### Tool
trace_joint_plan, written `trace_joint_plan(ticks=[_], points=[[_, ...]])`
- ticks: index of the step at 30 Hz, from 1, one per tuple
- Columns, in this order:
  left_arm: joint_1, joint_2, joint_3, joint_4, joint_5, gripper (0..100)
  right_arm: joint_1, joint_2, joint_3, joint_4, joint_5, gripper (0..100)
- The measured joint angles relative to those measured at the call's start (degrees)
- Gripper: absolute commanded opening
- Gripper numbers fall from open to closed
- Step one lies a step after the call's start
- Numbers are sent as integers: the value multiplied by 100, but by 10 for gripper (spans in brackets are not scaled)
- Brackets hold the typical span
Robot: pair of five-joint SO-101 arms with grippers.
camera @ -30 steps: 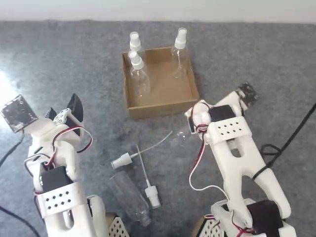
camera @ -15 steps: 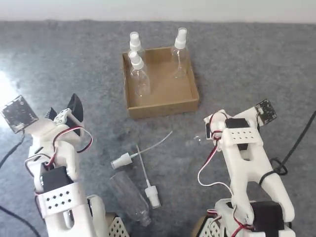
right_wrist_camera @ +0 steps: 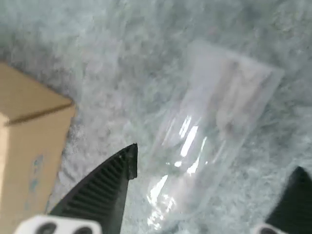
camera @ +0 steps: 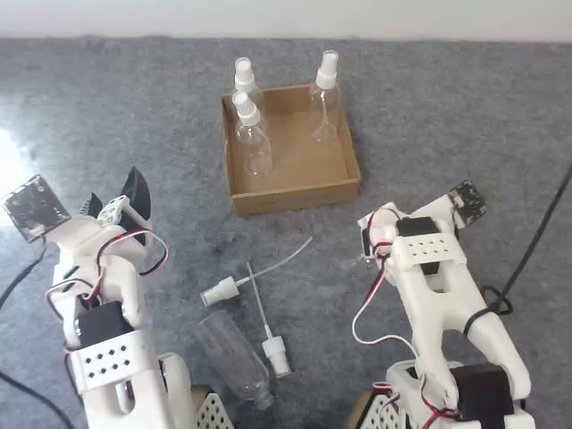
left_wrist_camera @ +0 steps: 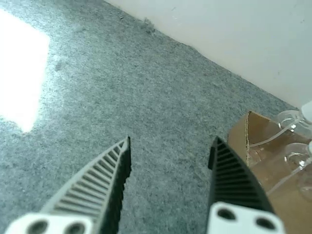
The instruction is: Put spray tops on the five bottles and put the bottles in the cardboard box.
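Where the grey carpet [camera: 134, 107] runs out to the left, left gripper [left_wrist_camera: 170, 142]: held above bare carpet, fingers spread wide with nothing between them, and in its own wrist view a corner of the box lies beyond one finger

Uncapped bottle [camera: 234, 356]: clear, on its side on the carpet, between the two arm bases

First spray top [camera: 222, 290]: loose on the carpet, just beyond the uncapped bottle, its thin tube slanting off toward the box

Second spray top [camera: 276, 353]: loose, just beside the uncapped bottle on its right side, with its tube running away from the arms and crossing the first tube

Box [camera: 295, 192]: cardboard, open at the top, at the middle of the table beyond the loose parts

Rear-left bottle [camera: 243, 82]: capped, upright at the box's rear-left corner

Front-left bottle [camera: 253, 143]: capped, upright inside, directly in front of the rear-left bottle

Rear-right bottle [camera: 325, 103]: capped, upright inside near the rear-right corner

Right gripper [right_wrist_camera: 214, 162]: low over the carpet near the box's front-right corner, fingers wide apart

Fifth bottle [right_wrist_camera: 229, 97]: clear, on its side on the carpet, lying between those parted fingers; whether either finger touches it cannot be told
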Motion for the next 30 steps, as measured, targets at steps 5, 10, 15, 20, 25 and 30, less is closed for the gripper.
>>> trace_joint_plan(ticks=[5,10,15,20,25,30], points=[[0,0,0,0,0,246,-105,0,0,70,0,436],[0,0,0,0,0,246,-149,-35,0,88,0,437],[0,0,0,0,0,246,-149,-633,0,237,141,436],[0,0,0,0,0,246,-149,-1565,0,712,905,436],[0,0,0,0,0,246,-158,-2312,0,1090,1662,436],[0,0,0,0,0,246,-149,-2760,0,1371,1925,435]])
